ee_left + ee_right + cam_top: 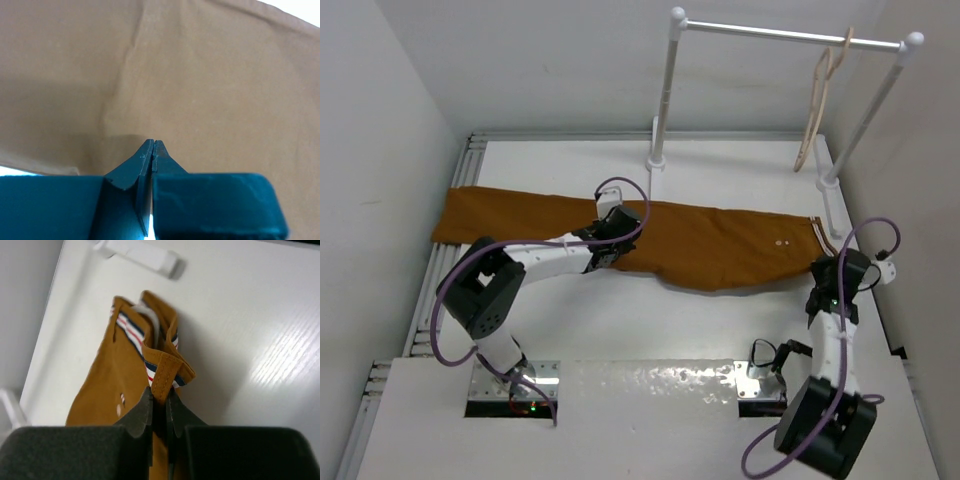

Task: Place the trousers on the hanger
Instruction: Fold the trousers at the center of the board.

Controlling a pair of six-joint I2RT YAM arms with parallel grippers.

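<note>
Trousers (700,240): rust-brown cloth, spread flat and lengthwise across the worktop (720,330) just in front of the clothes rail (790,36). Striped trim shows at the waistband, which lies by the rail's right foot.

Count: one pair of trousers, two light buttons, one hanger (817,110) hung near the rail's right end, one rail, two arms.

Left end effector (153,145) closed tight, tips on mid-cloth; caught fold or not, cannot tell. Right end effector (159,395) pinches the waistband at a belt loop.

Bare worktop lies on the side of the cloth away from the rail. Waistband end sits close to the worktop's right edge.
</note>
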